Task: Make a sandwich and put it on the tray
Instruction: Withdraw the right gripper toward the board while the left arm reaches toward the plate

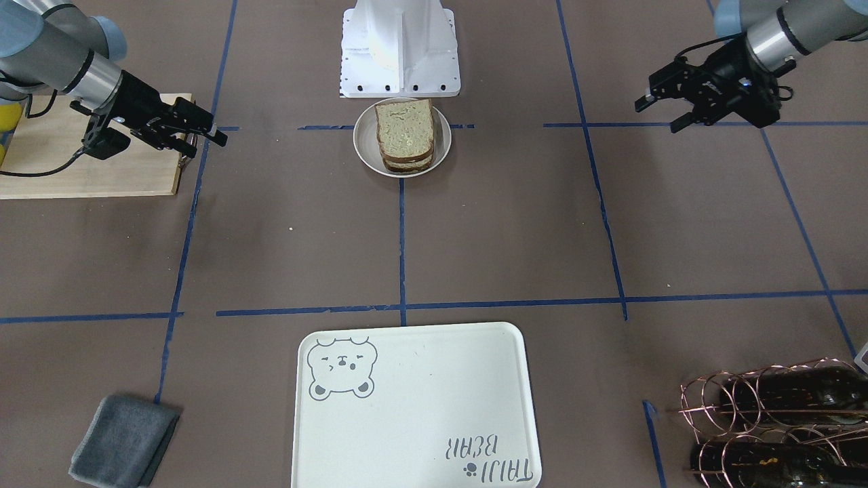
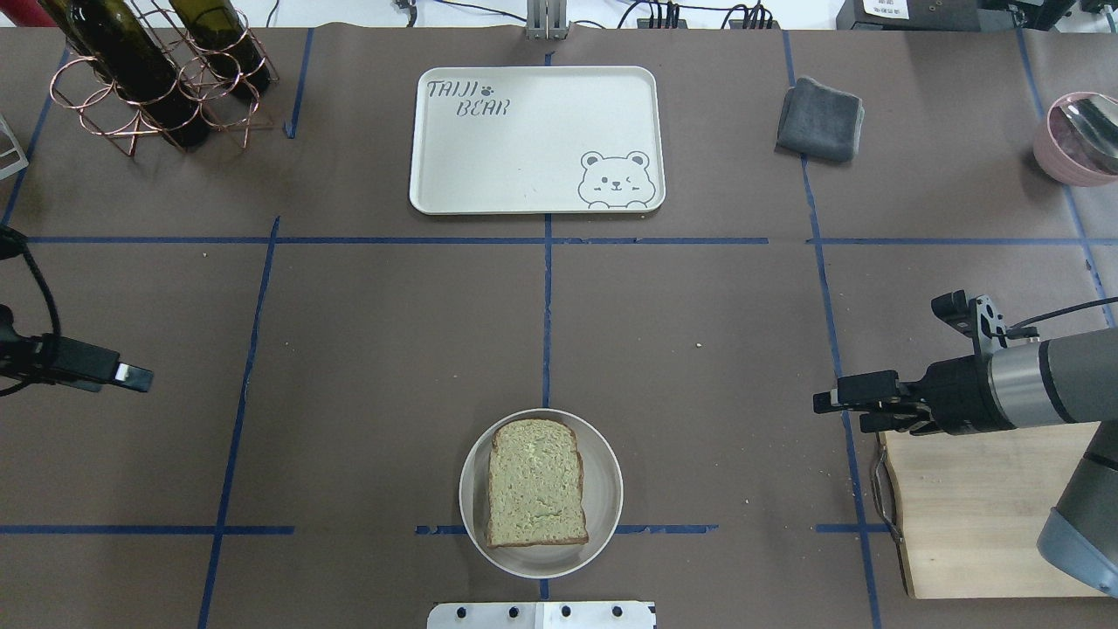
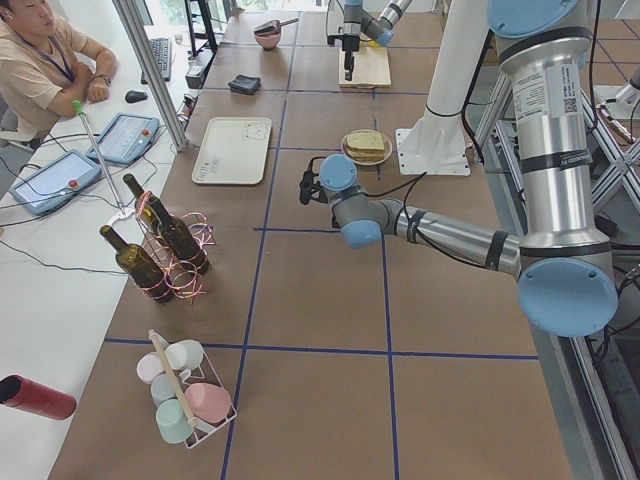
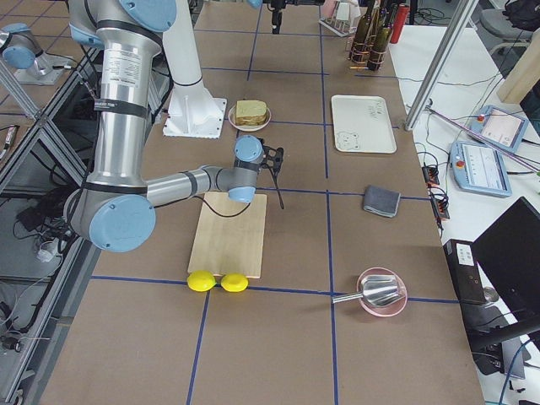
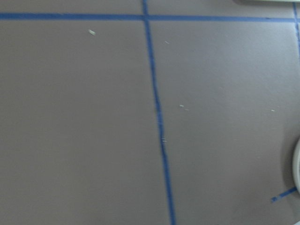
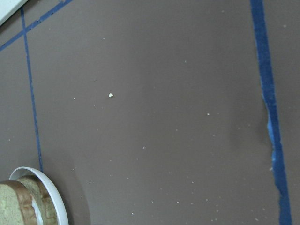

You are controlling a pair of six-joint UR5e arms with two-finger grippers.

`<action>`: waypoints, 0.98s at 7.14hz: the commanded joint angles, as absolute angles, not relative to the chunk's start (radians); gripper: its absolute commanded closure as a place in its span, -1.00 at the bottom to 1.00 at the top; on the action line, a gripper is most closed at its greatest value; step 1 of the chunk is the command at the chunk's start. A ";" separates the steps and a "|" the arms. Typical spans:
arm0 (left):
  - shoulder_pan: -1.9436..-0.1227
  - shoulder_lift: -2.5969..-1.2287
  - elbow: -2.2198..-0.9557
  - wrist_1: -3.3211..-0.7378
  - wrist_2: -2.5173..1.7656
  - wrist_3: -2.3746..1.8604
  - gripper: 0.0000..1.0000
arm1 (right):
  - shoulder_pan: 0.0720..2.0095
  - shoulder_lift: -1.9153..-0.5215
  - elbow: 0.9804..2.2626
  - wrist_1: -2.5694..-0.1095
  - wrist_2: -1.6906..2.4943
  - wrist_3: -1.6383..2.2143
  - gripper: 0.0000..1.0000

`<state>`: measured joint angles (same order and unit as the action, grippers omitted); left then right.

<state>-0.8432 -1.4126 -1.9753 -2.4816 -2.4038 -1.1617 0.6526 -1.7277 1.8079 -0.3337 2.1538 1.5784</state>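
Brown paper tabletop (image 1: pixel 285 230) with blue tape gridlines, nothing fancy. Starting from my own ends: my right jaws (image 1: pixel 215 132) are spread and carrying nothing, hanging over the edge of the wooden cutting board (image 1: pixel 68 169). My left jaws (image 1: pixel 658 115) are also spread and carrying nothing, out over bare paper on the other side.

The sandwich (image 1: pixel 405 129) sits between them on the small round plate (image 1: pixel 363 152), close in front of my base. Both jaws are well apart from it, but the right ones look nearer, so I'd guess that arm gets the reach. From the right jaws it lies off toward my left and a touch back toward my base. The slices are a bit longer than wide, and that long side runs roughly from my base out toward the tray (image 1: pixel 420 407), slightly skewed. So pinching across the short width looks like the sensible way in (just my read).

Looks-wise: the top slice is greenish-tan with a dark brown crust. There's a second slice stacked underneath, pretty well lined up, and a pale strip showing between them. I can't really make out the egg from here.

The tray sits straight out across the tabletop on the same centre tape line, bare, long side running crossways. Further out are a folded grey cloth (image 1: pixel 125 440) and a copper wire bottle rack (image 1: pixel 766 420).
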 commanded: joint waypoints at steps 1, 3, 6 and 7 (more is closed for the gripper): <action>-0.528 -1.453 -2.029 -2.499 -2.054 -1.412 -1.00 | 0.698 -1.753 1.807 -0.328 2.184 1.574 -1.00; -0.419 -1.593 -2.028 -2.322 -1.973 -1.482 -0.75 | 0.696 -1.755 1.799 -0.328 2.184 1.571 -1.00; -0.318 -1.839 -1.961 -2.051 -1.896 -1.560 0.04 | 0.696 -1.755 1.796 -0.328 2.184 1.571 -1.00; -0.293 -1.850 -1.935 -2.049 -1.888 -1.562 0.15 | 0.696 -1.755 1.793 -0.327 2.184 1.569 -1.00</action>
